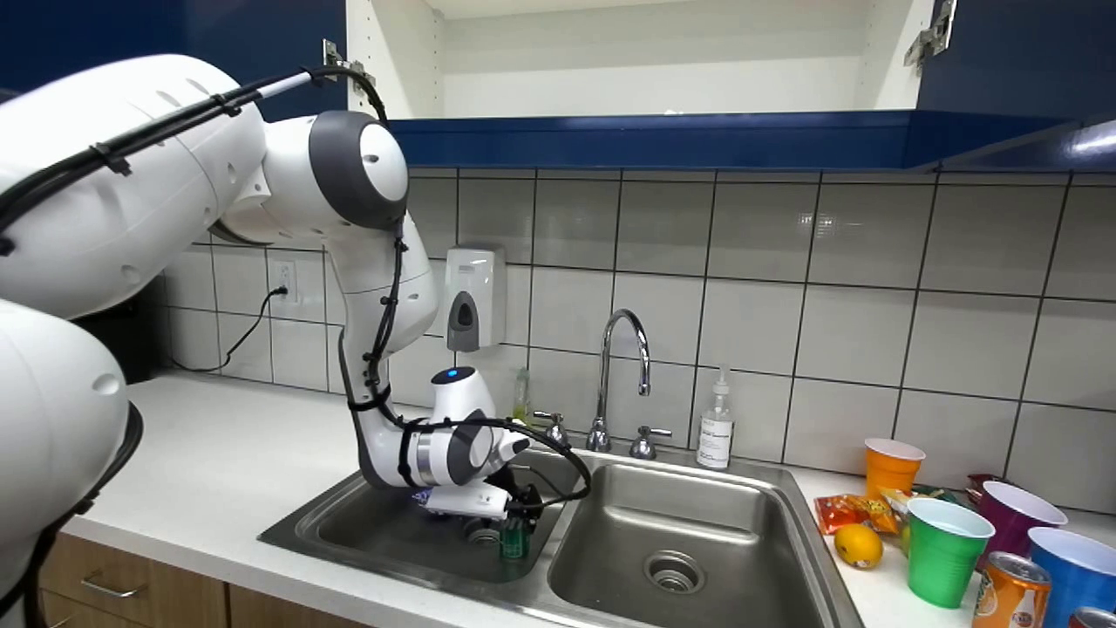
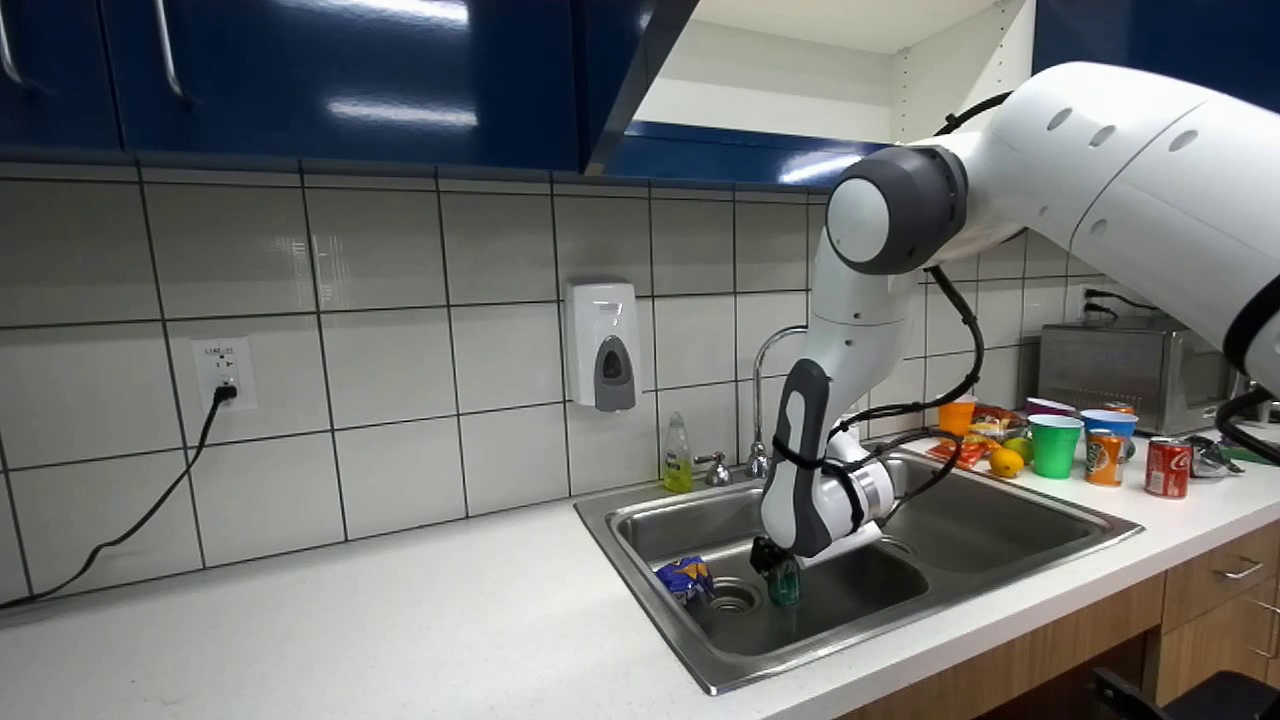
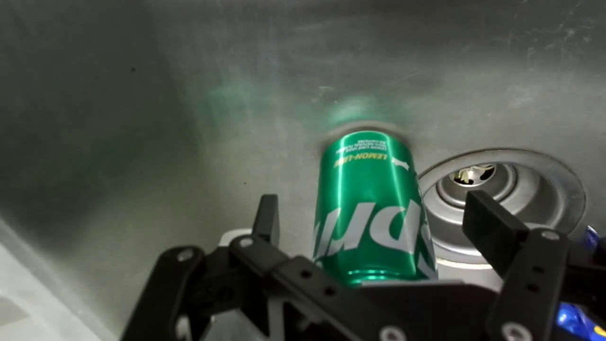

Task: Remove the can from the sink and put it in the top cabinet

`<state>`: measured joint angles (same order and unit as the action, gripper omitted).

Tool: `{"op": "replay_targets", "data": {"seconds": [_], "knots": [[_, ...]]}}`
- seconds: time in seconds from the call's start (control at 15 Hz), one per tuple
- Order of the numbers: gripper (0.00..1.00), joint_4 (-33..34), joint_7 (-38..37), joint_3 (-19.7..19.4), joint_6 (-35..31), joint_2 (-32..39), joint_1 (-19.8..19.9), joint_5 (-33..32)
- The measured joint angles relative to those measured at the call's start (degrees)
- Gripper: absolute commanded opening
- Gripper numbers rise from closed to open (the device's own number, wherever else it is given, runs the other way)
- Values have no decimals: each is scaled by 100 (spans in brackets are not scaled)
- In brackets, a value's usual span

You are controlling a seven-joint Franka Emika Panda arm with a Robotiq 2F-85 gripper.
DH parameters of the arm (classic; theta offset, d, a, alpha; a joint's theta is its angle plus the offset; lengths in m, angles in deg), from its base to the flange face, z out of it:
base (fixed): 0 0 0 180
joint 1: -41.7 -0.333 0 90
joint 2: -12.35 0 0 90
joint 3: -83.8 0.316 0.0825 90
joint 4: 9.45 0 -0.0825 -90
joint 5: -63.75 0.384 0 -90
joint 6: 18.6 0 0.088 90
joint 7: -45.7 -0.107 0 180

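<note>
Can [image 3: 371, 199] stands in sink [image 3: 246, 132], just beside drain [image 3: 506, 175] | gripper [image 3: 371, 215]: jaws spread, gap either side of can | grasp looks next: stay centred, close evenly, confirm hold, then lift straight up

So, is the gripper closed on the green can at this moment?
No, in the wrist view the fingers stand open, with a visible gap on each side of the green can.

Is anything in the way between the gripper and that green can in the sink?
Nothing visible. In the wrist view the can stands between the open jaws of the gripper, a gap showing on either side. The blue packet lies off past the drain, not between them.
</note>
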<state>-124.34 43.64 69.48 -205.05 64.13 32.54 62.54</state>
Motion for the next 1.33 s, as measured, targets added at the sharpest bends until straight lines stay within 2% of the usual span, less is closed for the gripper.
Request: {"op": "replay_targets", "data": {"seconds": [1.33], "knots": [[100,72,0,-86,-116,93,-107,164]]}}
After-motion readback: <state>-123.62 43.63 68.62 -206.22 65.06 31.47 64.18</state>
